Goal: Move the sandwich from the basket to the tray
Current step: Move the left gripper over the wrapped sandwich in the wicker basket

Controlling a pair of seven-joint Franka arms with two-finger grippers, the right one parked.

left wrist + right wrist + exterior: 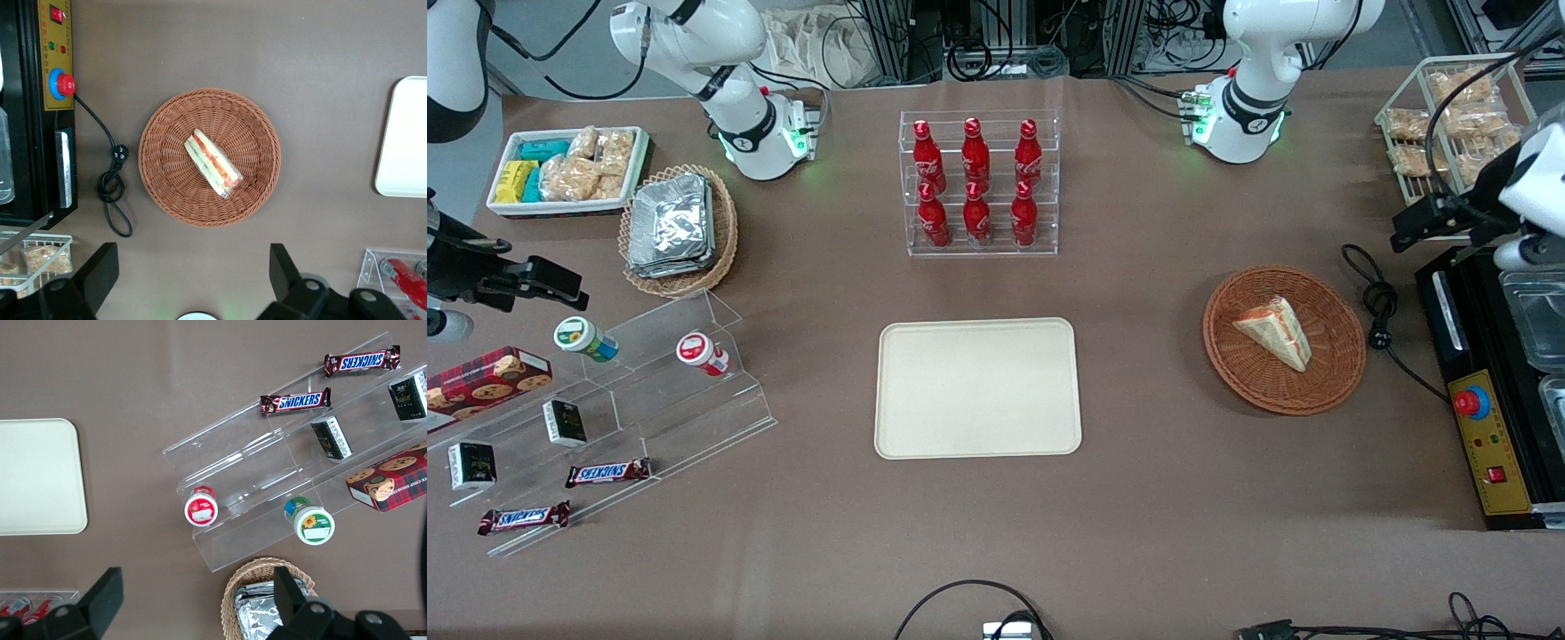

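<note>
End effector (190,280) hangs high over the bench, fingers spread wide and empty, with the sandwich (213,163) lying in the basket (257,127) below. I'd descend centred, straddle the wedge's narrow sides, then carry it to the tray (978,427).

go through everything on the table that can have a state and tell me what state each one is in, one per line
sandwich: wrapped, lying in the basket
basket: upright, holding only the sandwich
tray: flat on the table, nothing on it
gripper: open, high above the table beside the basket, holding nothing
cola bottles: upright in their clear rack, caps on
black cable: coiled beside the basket, plug lying loose
</note>
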